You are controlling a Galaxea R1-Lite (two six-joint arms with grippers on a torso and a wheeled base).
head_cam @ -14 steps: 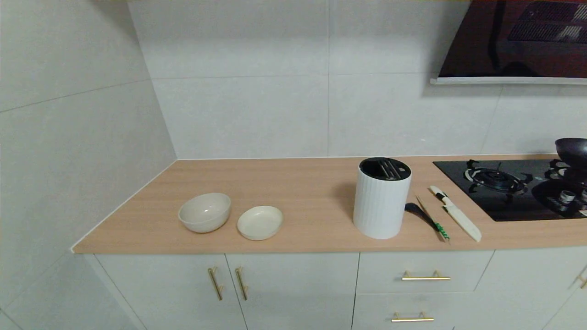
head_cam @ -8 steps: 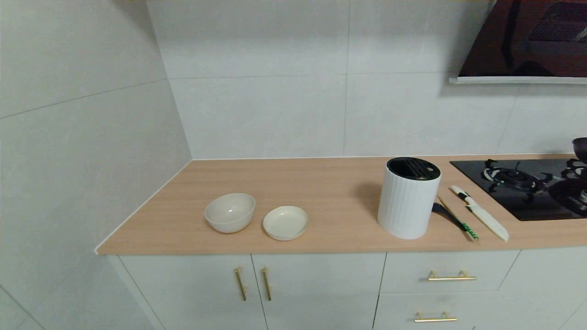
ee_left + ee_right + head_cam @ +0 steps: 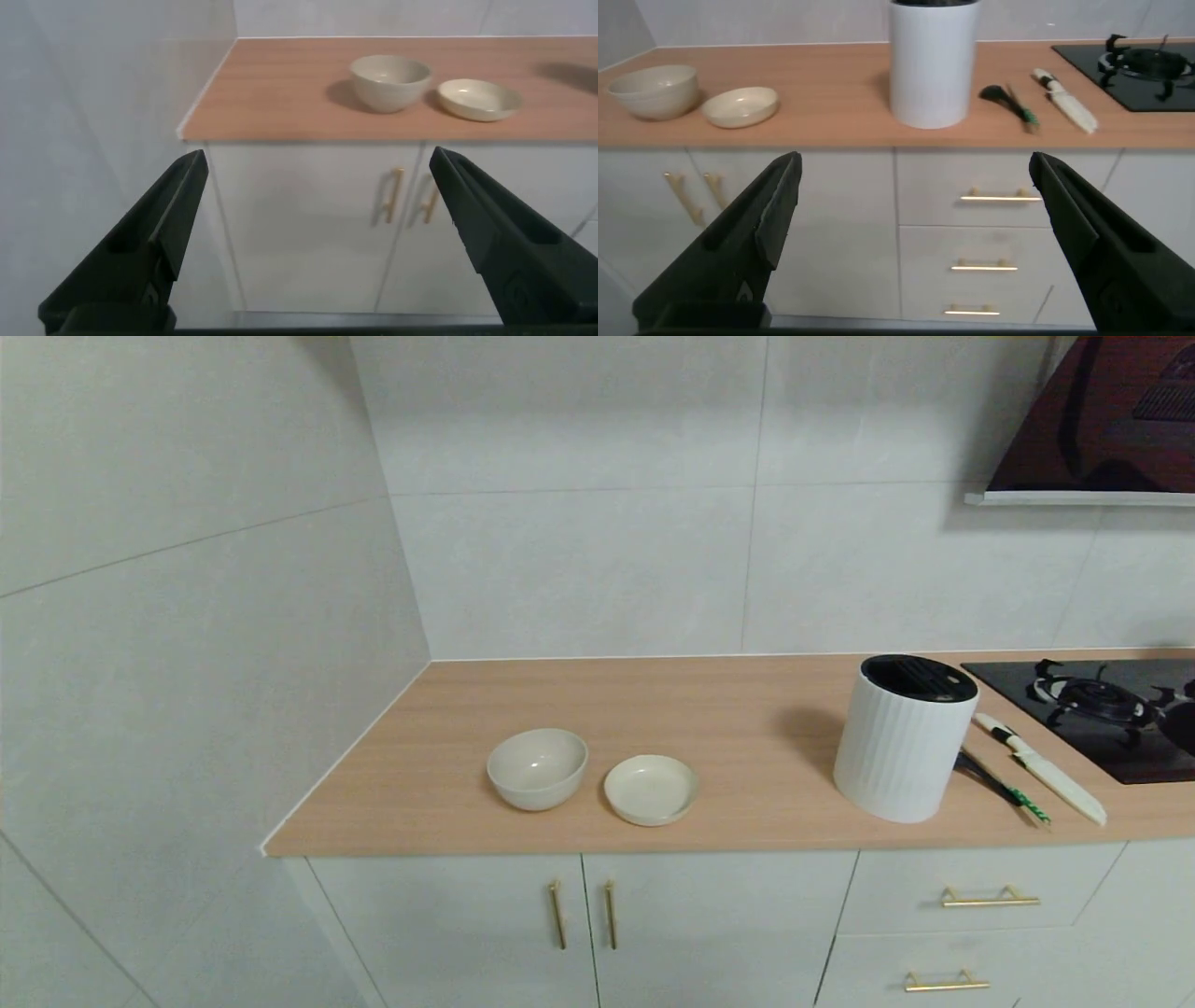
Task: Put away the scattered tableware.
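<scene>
Left end effector (image 3: 316, 163) and right end effector (image 3: 915, 161) both gape wide, holding nothing (out front of the cabinets). Bowl (image 3: 538, 767) and dish (image 3: 651, 789) sit side by side on the surface (image 3: 747, 709); knife (image 3: 1041, 767) and chopsticks (image 3: 1013, 791) lie beside the white holder (image 3: 901, 742).

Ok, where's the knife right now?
In the head view the knife lies flat on the counter at the right, between the chopsticks and the stove.

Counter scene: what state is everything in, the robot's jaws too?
Bowl: upright, empty.
Shallow dish: upright, empty.
White holder: upright.
Knife: lying flat beside the holder.
Chopsticks: lying flat between holder and knife.
Black spoon: lying flat.
Cabinet doors: shut.
Drawers: shut.
Left gripper: jaws open, empty.
Right gripper: jaws open, empty.
</scene>
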